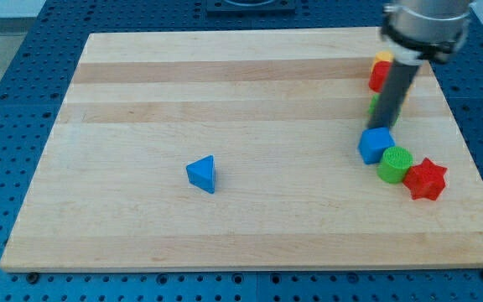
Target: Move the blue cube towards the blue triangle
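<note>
Wooden board: pale, lying on a blue perforated table.

Blue triangle: alone, left of the board's centre, well apart from all other blocks.

Blue cube: toward the view's right, well apart from the blue triangle. My tip sits at the cube's upper edge, on its top-right side, apparently touching it; actual contact cannot be confirmed. The rod carries no jaws and grips nothing.

Green cylinder: touching the blue cube's lower right side.

Red star: just beside the green cylinder, on its right.

Partly hidden items, behind the rod at the view's upper right: a yellow block, a red block below it, and a green block lower still. Much of the red block shows, and it looks like a cylinder; the green one is mostly hidden.
</note>
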Tool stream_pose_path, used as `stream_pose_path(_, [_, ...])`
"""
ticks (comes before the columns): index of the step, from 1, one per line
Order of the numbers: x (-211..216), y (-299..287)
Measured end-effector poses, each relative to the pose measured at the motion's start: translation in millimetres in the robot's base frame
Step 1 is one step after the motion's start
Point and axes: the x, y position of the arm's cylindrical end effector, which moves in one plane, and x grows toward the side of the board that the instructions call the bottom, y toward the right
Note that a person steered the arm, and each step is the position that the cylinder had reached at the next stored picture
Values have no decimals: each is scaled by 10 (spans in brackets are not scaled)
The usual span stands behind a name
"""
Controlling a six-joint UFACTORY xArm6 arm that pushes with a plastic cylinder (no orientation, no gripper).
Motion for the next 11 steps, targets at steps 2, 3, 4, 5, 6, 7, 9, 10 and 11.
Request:
stream_pose_path(2, [-26,-79])
stream_pose_path(3, [-27,287])
stream_pose_path(4, [13,687])
stream_pose_path(5, [248,624])
stream_pose_path(6, [506,116])
stream_pose_path(7, [624,-482])
stream_pose_path(9, [459,-174])
stream_pose_path(10, [339,-250])
stream_pose_path(11, [358,-807])
